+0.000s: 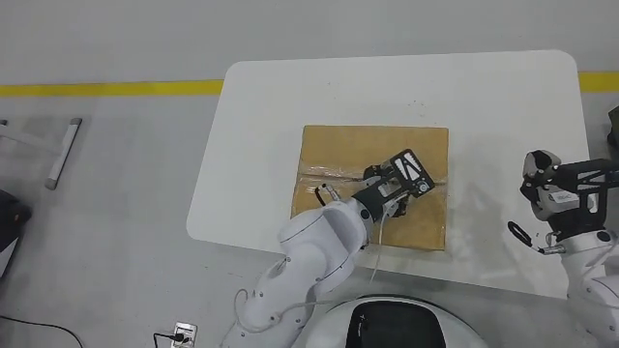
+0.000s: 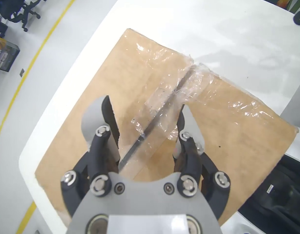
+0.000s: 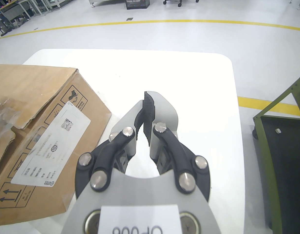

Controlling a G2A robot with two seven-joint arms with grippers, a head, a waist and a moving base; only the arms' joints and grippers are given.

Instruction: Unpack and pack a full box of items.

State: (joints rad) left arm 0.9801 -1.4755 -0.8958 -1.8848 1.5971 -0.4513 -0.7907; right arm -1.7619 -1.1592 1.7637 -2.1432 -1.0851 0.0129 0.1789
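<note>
Your left hand (image 2: 145,105) hangs open just over the cardboard box (image 1: 338,150), one finger on either side of the taped centre seam (image 2: 174,91). The box sits flaps-up near the middle of the white worktop (image 1: 251,155). Your right hand (image 3: 145,105) is closed on nothing, over bare worktop beside the box's labelled end.

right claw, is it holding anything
No, the right claw is shut on nothing, over the bare table beside the box.
</note>
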